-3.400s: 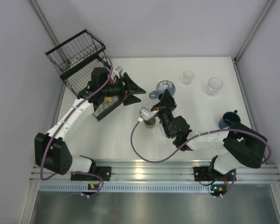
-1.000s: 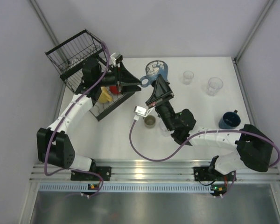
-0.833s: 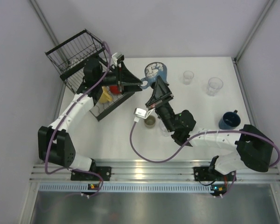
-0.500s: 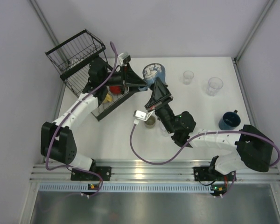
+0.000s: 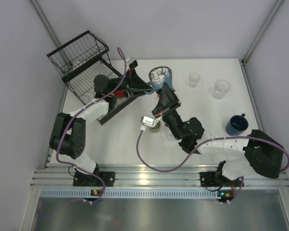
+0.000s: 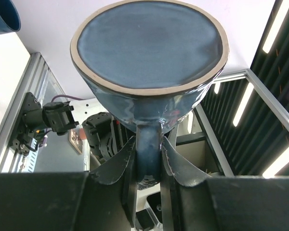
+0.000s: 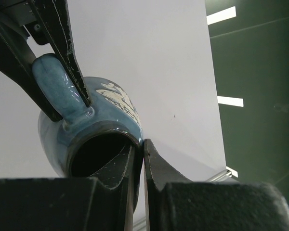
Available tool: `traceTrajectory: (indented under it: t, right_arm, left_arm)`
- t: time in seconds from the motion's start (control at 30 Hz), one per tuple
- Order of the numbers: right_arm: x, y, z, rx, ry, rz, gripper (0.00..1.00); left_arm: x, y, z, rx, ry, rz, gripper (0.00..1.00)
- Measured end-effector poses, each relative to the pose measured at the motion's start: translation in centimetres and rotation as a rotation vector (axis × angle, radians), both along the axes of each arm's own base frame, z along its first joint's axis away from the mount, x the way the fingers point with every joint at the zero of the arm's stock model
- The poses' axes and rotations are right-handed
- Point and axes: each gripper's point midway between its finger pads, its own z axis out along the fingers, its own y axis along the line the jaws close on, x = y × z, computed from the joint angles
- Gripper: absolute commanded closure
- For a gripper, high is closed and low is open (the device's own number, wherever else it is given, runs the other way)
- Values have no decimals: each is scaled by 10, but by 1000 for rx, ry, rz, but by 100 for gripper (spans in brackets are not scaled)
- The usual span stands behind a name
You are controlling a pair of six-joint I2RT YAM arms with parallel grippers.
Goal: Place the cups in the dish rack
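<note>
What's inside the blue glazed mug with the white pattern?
One finger of the right gripper reaches inside the blue glazed mug, pinching its rim. The rest is dark; the bottom is hidden.

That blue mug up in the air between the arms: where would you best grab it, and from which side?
By the handle, from the left arm's side. The blue mug is tipped on its side, its rim pinched by the right gripper, so the handle sticks out towards the left arm. It is a narrow bar two fingers can straddle, as the left gripper does.
</note>
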Motion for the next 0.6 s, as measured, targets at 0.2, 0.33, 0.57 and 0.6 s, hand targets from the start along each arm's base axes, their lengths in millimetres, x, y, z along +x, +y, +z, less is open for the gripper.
traceTrajectory:
  t: [0.2, 0.33, 0.57, 0.6]
  right_arm:
    - [-3, 1, 2, 3, -15, 14, 100]
    - [-4, 3, 1, -5, -17, 15, 100]
    - [-6, 4, 4, 7, -26, 18, 100]
    - [-6, 4, 4, 7, -26, 17, 100]
  left_arm:
    - [-3, 1, 4, -15, -28, -4, 57]
    - [-4, 1, 5, -19, -35, -5, 62]
    - [-3, 2, 6, -23, -28, -1, 100]
    - [-3, 2, 6, -24, -25, 0, 100]
